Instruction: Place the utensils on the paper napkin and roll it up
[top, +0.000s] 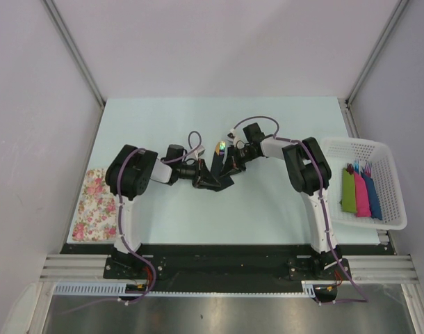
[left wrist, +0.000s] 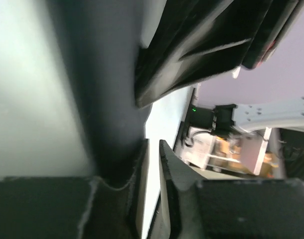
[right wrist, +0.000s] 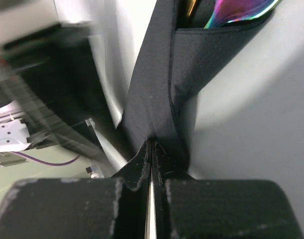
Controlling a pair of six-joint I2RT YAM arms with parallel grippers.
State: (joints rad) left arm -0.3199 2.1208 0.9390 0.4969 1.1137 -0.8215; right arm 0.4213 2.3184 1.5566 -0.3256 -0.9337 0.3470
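The black paper napkin is folded and lifted at the table's middle, between both arms. In the right wrist view it forms a pocket, and iridescent rainbow-coloured utensil tips poke out of its top; they also glint in the top view. Some yellow-orange shows in them. My right gripper is shut on a fold of the napkin. My left gripper is right beside the napkin, its jaws a narrow gap apart with bare table showing between them.
A white basket at the right edge holds green, pink and blue bundles with fork tips. A floral cloth lies at the front left of the table.
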